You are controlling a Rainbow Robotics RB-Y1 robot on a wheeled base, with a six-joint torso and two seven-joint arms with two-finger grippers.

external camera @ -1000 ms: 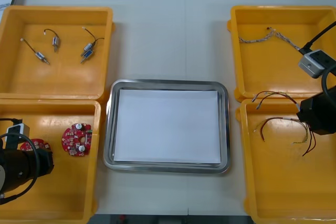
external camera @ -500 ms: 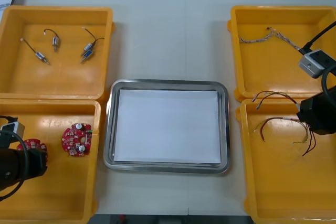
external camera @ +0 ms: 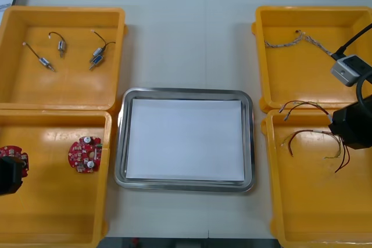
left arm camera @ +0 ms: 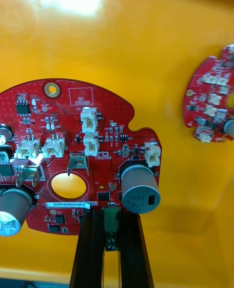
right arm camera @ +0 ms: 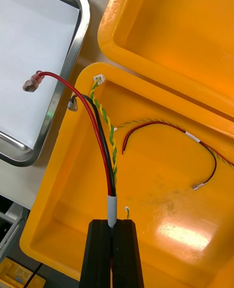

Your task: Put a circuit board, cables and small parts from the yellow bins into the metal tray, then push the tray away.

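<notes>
A: How far along was the job?
B: Hardly started. The metal tray (external camera: 186, 92) sat bare on the table (external camera: 186, 39) between the yellow bins (external camera: 58, 11).
A: And the pincers?
B: The left pincer (left arm camera: 111, 215) was clamped on the edge of a circuit board (left arm camera: 97, 137) over its bin. The right pincer (right arm camera: 112, 222) pinched a red and yellow cable (right arm camera: 105, 146). The small metal parts (external camera: 96, 56) lay untouched.

On the round red circuit board (left arm camera: 83, 156) in the left wrist view, a white-outlined box (left arm camera: 80, 95) reads "QC STICKER", a white label strip (left arm camera: 68, 204) beside the board's hole carries a code resembling "25DRV04002C0076", and the finer printing is too small to read.
</notes>
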